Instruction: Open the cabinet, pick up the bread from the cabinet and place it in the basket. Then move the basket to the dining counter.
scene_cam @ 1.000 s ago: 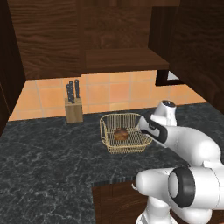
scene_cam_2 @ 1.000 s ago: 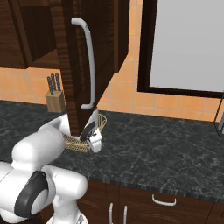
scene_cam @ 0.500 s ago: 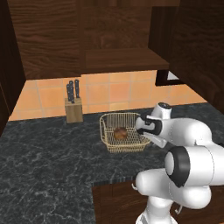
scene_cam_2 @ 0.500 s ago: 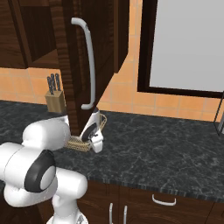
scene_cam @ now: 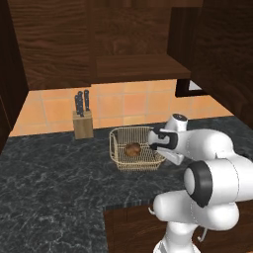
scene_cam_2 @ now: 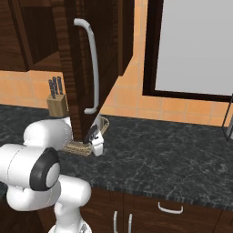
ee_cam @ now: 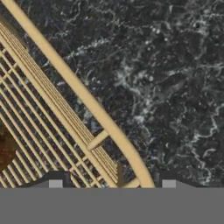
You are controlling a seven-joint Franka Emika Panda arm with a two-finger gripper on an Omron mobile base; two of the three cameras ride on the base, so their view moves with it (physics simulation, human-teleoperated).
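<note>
A wooden knife block [scene_cam: 83,125] stands at ten o'clock from the golden-yellow wire mesh basket [scene_cam: 121,154] on the black speckled stone counter [scene_cam: 49,183]. The small brown loaf of bread [scene_cam: 132,148] lies inside. The two-finger gripper [ee_cam: 109,183] straddles the basket's rim at three o'clock, jaws apart. From the right, the dark wood-grain cabinet door [scene_cam_2: 75,68] hides most of the basket.

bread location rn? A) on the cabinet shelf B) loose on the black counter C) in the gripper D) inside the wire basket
D: the bread lies on the floor of the basket, which stands on the black counter; the gripper is at the basket's rim, not on the loaf.
</note>
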